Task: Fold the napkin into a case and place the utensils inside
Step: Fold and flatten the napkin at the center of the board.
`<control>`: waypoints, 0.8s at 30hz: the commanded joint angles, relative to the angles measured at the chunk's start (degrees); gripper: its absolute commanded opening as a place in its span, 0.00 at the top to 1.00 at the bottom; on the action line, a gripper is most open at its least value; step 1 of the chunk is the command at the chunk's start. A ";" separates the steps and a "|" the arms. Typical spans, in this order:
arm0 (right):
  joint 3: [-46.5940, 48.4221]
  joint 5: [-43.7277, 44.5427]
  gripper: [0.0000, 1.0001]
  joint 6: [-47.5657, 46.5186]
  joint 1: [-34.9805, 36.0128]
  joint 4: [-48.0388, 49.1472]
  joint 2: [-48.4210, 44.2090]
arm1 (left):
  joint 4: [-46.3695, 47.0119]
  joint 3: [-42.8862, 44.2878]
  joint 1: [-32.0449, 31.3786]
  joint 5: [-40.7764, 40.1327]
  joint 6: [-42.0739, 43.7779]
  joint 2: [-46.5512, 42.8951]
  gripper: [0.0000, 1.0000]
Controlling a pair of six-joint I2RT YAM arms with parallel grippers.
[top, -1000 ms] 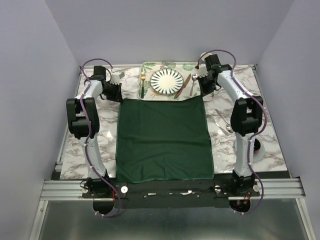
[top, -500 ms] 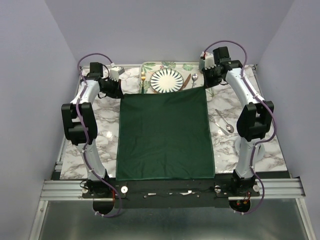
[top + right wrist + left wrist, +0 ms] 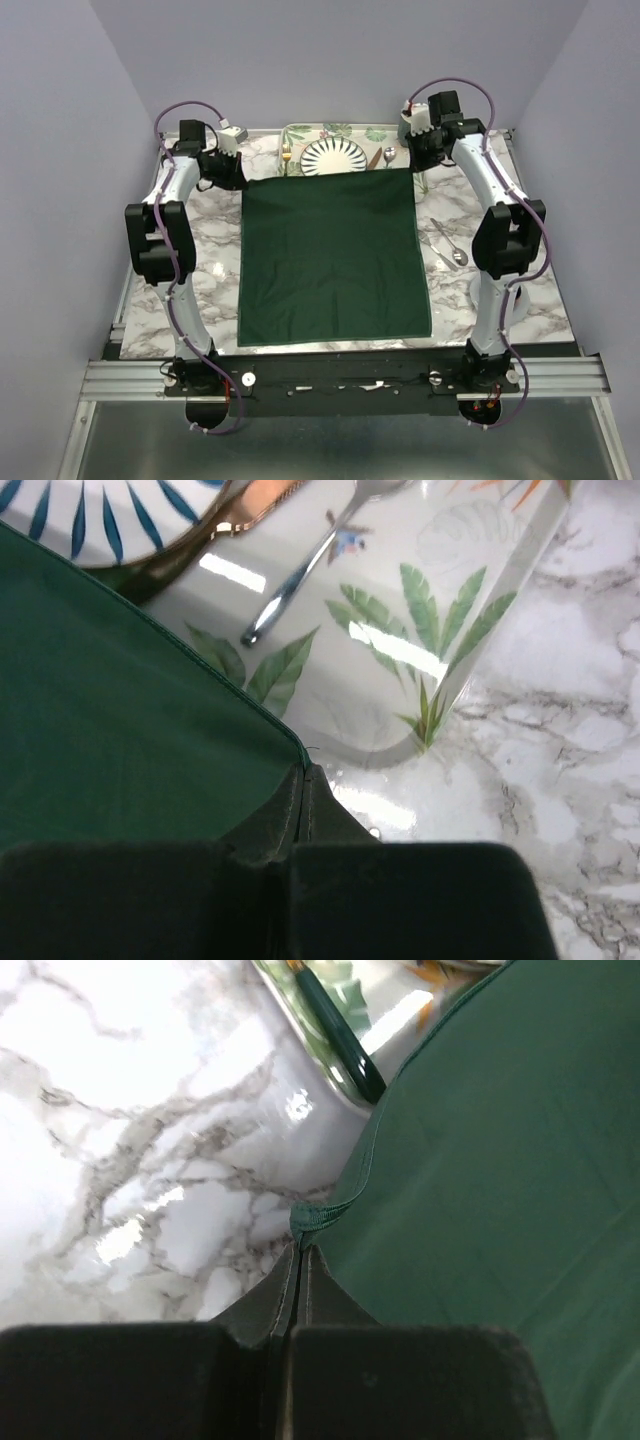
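Note:
The dark green napkin (image 3: 330,255) lies with only its near part on the marble table, and its far edge is held up in the air by the tray. My left gripper (image 3: 240,178) (image 3: 300,1250) is shut on the napkin's far left corner (image 3: 316,1217). At the far right corner, my right gripper (image 3: 412,170) (image 3: 305,770) is shut on the cloth (image 3: 120,700). The gold fork (image 3: 286,158) (image 3: 340,1035) lies left of the striped plate (image 3: 334,155) (image 3: 110,520). To the plate's right lie the copper knife (image 3: 250,505) and the silver spoon (image 3: 388,155) (image 3: 300,575).
The leaf-patterned tray (image 3: 300,132) (image 3: 420,640) sits at the table's far edge and holds the plate and utensils. Two more silver utensils (image 3: 447,243) lie on the marble right of the napkin. Purple walls close in the table on three sides.
Both grippers moved up and away from the bases with the napkin's far corners. The cloth came along, its far edge now over the tray's near side and its near edge farther from the rail.

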 commanded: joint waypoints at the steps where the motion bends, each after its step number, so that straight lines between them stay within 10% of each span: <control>1: -7.82 -2.32 1.00 -3.76 -0.40 -0.21 -9.26 | -3.29 -4.73 0.41 4.59 6.86 -7.46 1.00; 24: -40.97 -9.45 0.99 -12.82 -0.40 -4.51 -36.62 | -16.12 -37.61 0.41 4.25 25.61 -39.36 1.00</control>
